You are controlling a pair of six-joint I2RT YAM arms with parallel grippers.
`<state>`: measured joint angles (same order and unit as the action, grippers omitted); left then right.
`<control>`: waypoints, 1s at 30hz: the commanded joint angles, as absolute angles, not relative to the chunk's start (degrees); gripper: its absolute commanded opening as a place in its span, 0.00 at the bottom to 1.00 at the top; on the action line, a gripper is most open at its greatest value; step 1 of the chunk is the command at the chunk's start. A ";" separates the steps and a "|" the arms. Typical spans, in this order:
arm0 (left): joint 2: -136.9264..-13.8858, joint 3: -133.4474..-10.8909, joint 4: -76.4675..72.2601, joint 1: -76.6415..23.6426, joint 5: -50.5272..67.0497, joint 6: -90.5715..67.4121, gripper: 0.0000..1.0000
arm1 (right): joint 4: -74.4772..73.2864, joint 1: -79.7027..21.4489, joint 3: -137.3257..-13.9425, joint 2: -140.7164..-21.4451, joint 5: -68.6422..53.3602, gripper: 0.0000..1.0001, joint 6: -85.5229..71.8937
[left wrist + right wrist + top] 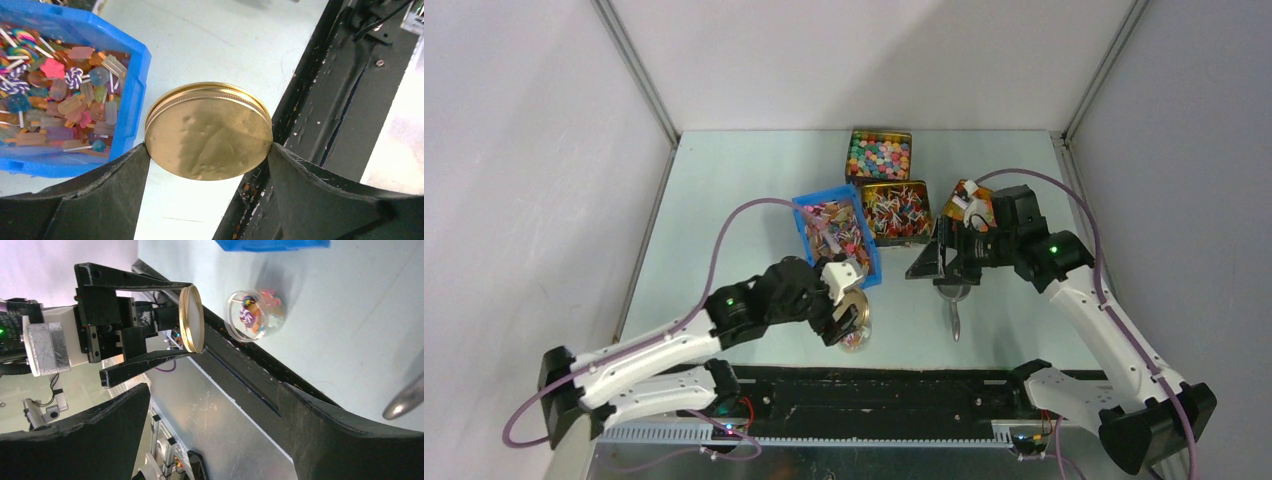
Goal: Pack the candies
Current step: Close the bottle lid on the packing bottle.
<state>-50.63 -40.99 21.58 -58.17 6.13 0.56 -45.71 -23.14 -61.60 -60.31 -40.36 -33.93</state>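
A small clear jar (856,338) with a few mixed candies (252,315) in it stands on the table near the front edge. Just above it, my left gripper (849,312) is shut on a round gold lid (209,131), one finger on each side of its rim. More candies (55,95) in pink, purple, orange and white fill the blue bin (871,262) behind. My right gripper (212,390) hangs open and empty to the right, above a metal spoon (954,310) lying on the table.
Behind the blue bin stands a gold tin of pastel balls (879,155), and to the right of the bin a gold tin of stick-like sweets (897,212). A third tin with orange pieces (972,205) is partly covered by the right arm. The black rail (874,395) runs along the front edge.
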 commanded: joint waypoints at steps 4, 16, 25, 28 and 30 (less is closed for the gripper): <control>-65.17 -54.11 35.49 -58.45 5.86 2.31 0.85 | -53.70 -20.10 -60.49 -59.22 -33.84 1.00 -29.29; -84.04 -68.50 52.52 -61.29 0.94 0.35 0.86 | -57.49 -12.06 -57.56 -57.46 -32.14 1.00 -25.35; -87.72 -70.84 55.31 -62.75 -2.51 -1.86 0.86 | -57.43 -11.59 -55.90 -57.14 -32.52 0.99 -24.65; -88.46 -70.82 55.04 -63.06 -2.96 -1.95 0.86 | -57.39 -11.59 -55.69 -57.13 -32.79 1.00 -24.60; -88.73 -70.49 54.37 -63.22 -2.99 -1.99 0.85 | -57.39 -11.52 -55.72 -57.13 -32.72 0.99 -24.55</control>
<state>-88.01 -68.79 54.37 -62.48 -1.61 -1.10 -57.52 -11.75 -55.75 -58.11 -32.69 -25.82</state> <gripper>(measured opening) 0.863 0.993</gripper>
